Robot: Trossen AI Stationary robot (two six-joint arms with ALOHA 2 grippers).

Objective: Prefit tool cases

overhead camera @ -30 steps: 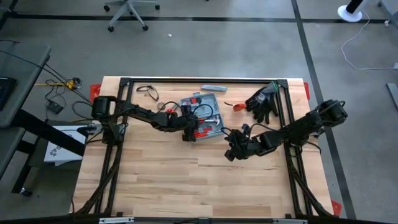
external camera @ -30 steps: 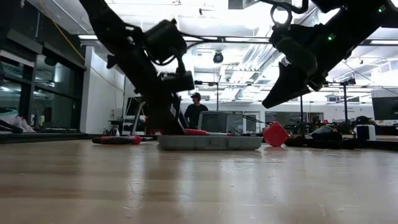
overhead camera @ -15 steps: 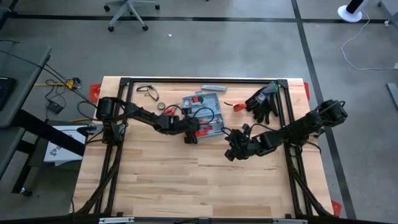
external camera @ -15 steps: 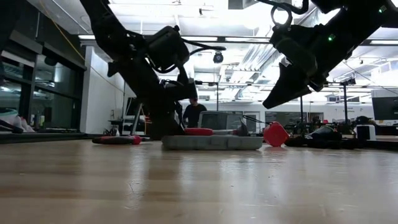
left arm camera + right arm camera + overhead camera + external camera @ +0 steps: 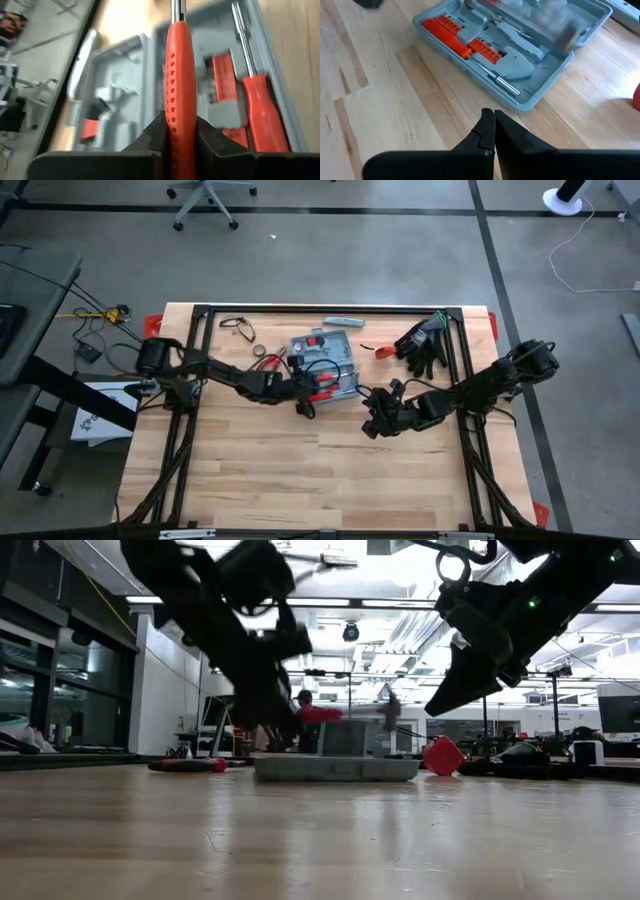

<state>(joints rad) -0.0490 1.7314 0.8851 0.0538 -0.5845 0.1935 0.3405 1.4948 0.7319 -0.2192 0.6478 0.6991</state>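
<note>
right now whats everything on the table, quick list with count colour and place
tool case: 1, blue-grey, open, far middle of the table
red-handled tool: 1, red handle with metal shaft, lifted above the case in the left gripper
screwdriver: 1, red handle, lying in the case
bit racks: 2, orange-red, in the case
slim bar: 1, grey, far edge behind the case
gloves: 1 pair, black, far right
small red object: 1, between case and gloves
black loop: 1, far left
left gripper: shut on the tool's handle, at the case's left side
right gripper: shut, empty, hovering near the case's near right corner
</note>
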